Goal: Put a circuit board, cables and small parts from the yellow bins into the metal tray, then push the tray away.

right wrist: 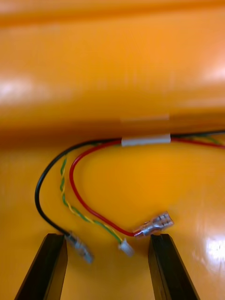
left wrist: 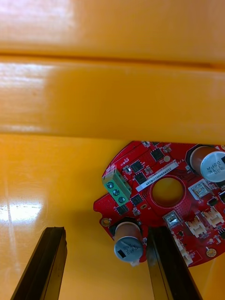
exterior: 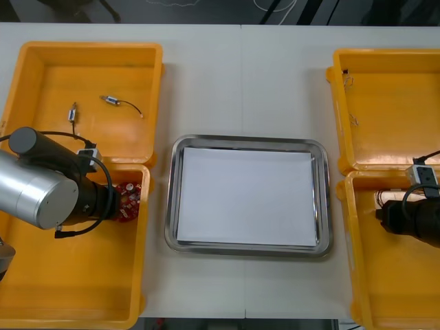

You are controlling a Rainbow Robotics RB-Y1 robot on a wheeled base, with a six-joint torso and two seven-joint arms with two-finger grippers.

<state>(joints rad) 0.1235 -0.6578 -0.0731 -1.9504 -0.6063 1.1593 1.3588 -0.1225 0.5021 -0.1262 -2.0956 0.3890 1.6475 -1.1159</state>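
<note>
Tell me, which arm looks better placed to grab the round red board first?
Left. The left gripper hangs open in the near left yellow bin, with an edge of the red circuit board between its fingers. The right gripper, open too, hangs over cables in the near right yellow bin.

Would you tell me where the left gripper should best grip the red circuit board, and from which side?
Probably the free rim of the round red circuit board, beside the upright grey capacitor, coming down from the bare bin-floor side. The board lies flat with its far edge close to the yellow bin wall, and the open fingers of the left gripper straddle that near rim.
</note>
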